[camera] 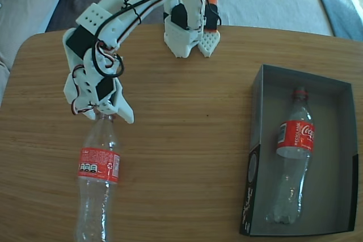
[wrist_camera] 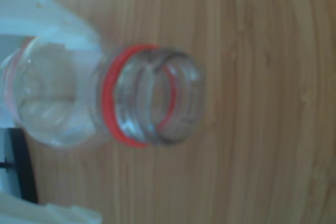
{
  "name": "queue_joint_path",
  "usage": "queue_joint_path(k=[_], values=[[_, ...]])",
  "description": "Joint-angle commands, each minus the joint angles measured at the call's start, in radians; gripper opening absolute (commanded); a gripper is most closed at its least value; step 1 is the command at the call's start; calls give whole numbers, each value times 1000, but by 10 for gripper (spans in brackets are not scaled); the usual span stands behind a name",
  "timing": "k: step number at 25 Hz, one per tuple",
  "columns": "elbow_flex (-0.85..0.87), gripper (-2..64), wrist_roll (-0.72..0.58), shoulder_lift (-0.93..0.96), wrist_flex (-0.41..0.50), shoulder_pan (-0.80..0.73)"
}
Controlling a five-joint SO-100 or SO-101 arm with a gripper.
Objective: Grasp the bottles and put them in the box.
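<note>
Gripper [camera: 108,114]: positioned at the neck of the loose bottle [camera: 97,174], which lies on the table [camera: 187,140] at the lower left of the fixed view, mouth pointing toward the arm. In the wrist view the open mouth and red neck ring [wrist_camera: 113,98] sit between pale gripper parts at the top-left and bottom-left corners.
Claw state: part open. The fingers bracket the neck.
Step in hand: judged to be securing the neck of the loose bottle before lifting.
How to do it well: clamp just behind the red ring, so the ring acts as a stop against slipping. The bottle is long and clear plastic; held by one end, the body will likely hang down and swing. Lift slowly and high enough for the base to pass over the box wall.
Box [camera: 258,140]: at the right of the fixed view, well apart from the loose bottle, with bare table between.
Second bottle [camera: 295,151]: already lying in the box, neck toward the far wall, somewhat left of centre.
Obstruction: free floor remains mainly on the right side of the box. The near box wall and the resting bottle are the two things to clear.
Arm base [camera: 190,35]: at the far table edge, outside the transfer path.
</note>
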Motion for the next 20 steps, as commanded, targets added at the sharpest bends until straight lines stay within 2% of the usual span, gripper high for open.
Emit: queue_joint_path(k=[1,14,20], values=[[-14,389,-12,-20,-29,5],[-55,388,-11,-124,-58,12],[-55,388,-9,-146,-127,11]])
